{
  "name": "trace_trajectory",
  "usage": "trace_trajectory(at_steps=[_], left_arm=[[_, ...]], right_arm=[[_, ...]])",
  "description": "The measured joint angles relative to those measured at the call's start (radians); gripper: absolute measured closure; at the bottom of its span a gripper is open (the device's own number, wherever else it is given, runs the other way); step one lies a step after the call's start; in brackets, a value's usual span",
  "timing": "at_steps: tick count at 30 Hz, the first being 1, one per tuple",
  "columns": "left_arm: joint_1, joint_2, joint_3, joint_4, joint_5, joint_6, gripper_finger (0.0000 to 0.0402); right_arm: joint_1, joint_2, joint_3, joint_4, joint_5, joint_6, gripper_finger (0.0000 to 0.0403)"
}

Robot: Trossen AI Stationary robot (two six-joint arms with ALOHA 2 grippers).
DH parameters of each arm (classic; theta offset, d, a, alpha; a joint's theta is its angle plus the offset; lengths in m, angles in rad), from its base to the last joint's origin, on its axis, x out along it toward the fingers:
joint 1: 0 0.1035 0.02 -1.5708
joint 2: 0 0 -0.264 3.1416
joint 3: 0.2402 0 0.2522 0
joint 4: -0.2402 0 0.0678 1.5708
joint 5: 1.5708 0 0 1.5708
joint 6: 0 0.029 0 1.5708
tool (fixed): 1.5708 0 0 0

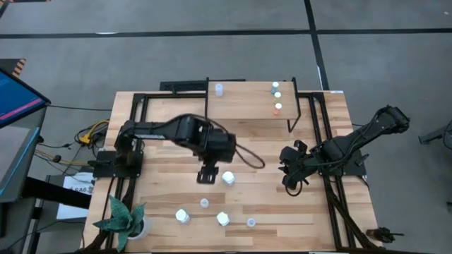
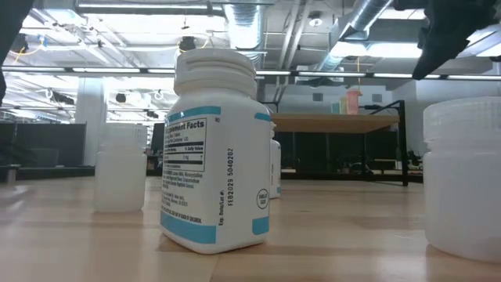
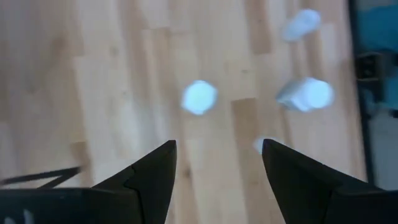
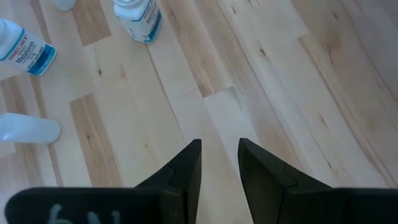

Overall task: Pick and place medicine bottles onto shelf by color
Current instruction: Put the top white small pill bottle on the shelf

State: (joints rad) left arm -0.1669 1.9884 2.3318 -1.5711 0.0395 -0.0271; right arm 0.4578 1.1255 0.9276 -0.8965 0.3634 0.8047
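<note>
Shelf (image 1: 240, 106): I count four medicine bottles on it; one pale-blue-capped bottle (image 1: 219, 89) at its left end; white-capped (image 1: 275, 86) bluish-green, yellow and orange-pink (image 1: 277, 108) bottles in a row at its right end.

Table (image 1: 162, 204): three larger white bottles (image 1: 228, 178), (image 1: 181, 216), (image 1: 222, 219); two small white-capped bottles (image 1: 204, 203), (image 1: 251, 222); plant (image 1: 123, 217) at the near left corner.

Left gripper (image 1: 207, 176): I see it above mid-table, just beside one white bottle; fingers spread, holding nothing.

Right gripper (image 1: 288, 185): over bare wood to the right; fingers slightly parted, empty.
</note>
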Motion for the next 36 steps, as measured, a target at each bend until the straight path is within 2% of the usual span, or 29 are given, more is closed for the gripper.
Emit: trace_trajectory(at_steps=[4, 9, 12, 16, 18, 21, 25, 31, 36], left_arm=[[-0.042, 0.000, 0.000, 0.000, 0.081, 0.032, 0.0176], [-0.070, -0.013, -0.012, 0.003, 0.088, 0.044, 0.0176], [-0.076, -0.079, -0.081, 0.004, 0.087, 0.039, 0.0176], [-0.086, -0.231, -0.271, 0.002, 0.068, -0.038, 0.0176], [-0.106, -0.307, -0.387, 0.029, 0.002, -0.122, 0.0176], [-0.148, -0.414, -0.574, 0.157, -0.074, -0.235, 0.0176], [-0.204, -0.514, -0.818, 0.355, -0.081, -0.293, 0.0176], [-0.248, -0.561, -1.100, 0.668, -0.113, -0.370, 0.0176], [-0.271, -0.545, -1.235, 0.852, -0.107, -0.420, 0.0176]], right_arm=[[0.000, 0.000, 0.000, -0.019, 0.000, 0.000, 0.0276], [0.000, 0.000, 0.000, -0.028, -0.002, 0.002, 0.0276], [0.000, 0.000, 0.000, -0.028, -0.017, 0.008, 0.0276], [0.003, 0.000, 0.000, -0.031, -0.026, 0.043, 0.0276], [0.010, 0.000, 0.000, -0.031, -0.026, 0.056, 0.0276], [0.024, 0.000, 0.000, -0.030, -0.025, 0.060, 0.0276], [0.045, 0.000, 0.000, -0.030, -0.025, 0.061, 0.0276], [0.067, 0.000, 0.000, -0.028, -0.024, 0.062, 0.0276], [0.073, 0.000, 0.000, -0.026, -0.024, 0.062, 0.0276]])
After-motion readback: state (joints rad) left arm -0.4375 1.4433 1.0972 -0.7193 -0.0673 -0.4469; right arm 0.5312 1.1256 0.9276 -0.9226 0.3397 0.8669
